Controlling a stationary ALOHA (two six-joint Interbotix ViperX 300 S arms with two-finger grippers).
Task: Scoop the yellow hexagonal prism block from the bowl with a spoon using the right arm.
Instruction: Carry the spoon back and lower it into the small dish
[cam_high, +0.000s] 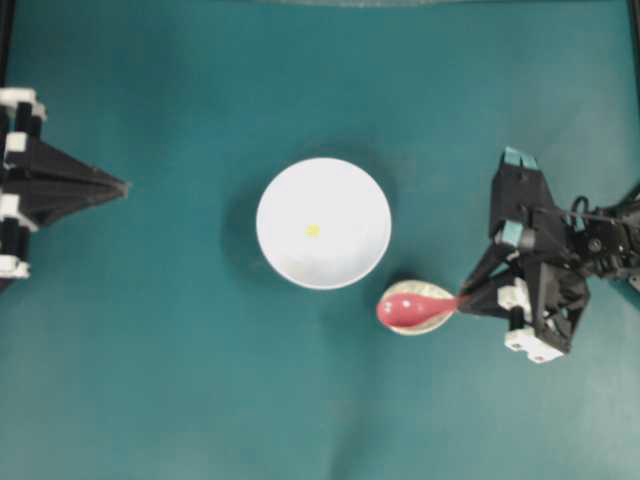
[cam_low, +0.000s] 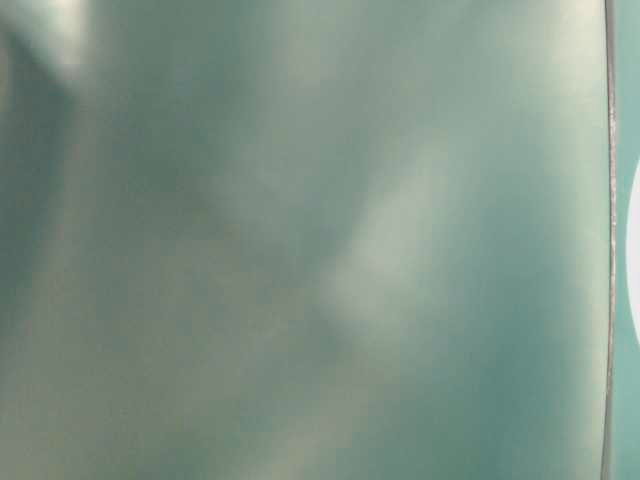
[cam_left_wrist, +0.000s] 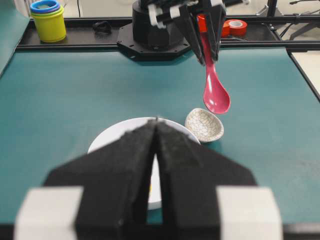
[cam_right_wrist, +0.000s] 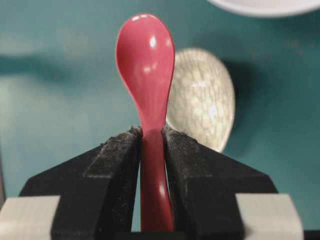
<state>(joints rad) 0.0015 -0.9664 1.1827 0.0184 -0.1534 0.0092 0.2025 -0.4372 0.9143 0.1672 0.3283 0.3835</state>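
Right now the right gripper (cam_right_wrist: 152, 145) is clamped on the handle of the spoon (cam_right_wrist: 146, 65), jaws pressed tight vs both sides of the handle, scoop sticking out ahead. From the left wrist view the spoon (cam_left_wrist: 215, 85) hangs in the air off the right arm (cam_left_wrist: 165, 25), scoop end lowest, clear of the table (cam_left_wrist: 65, 100). Landmark: the bowl (cam_high: 323, 190), big, white, round, upright on the teal table near its middle. Yellow block (cam_high: 312, 230) sits inside the bowl on the floor, approx centre, nothing touching it. Spoon rest (cam_high: 412, 328), small crackled off-white oval dish, lies just beside the bowl on the right arm's side and a bit toward the bottom of the overhead view; in that view the spoon's scoop (cam_high: 412, 308) covers most of it, w/ the handle running away from the bowl to the right gripper (cam_high: 468, 298). Spoon is above the rest, not in the bowl. Left gripper (cam_high: 122, 186) is well apart from the bowl on the opposite side, tip pointed at it; its jaws meet at the tips (cam_left_wrist: 156, 125), holding nothing. Beyond the bowl, past the table's far edge in the left wrist view: stacked cups (cam_left_wrist: 47, 20) and tape rolls (cam_left_wrist: 237, 26). Table-level view is a blur; can't tell anything from it.
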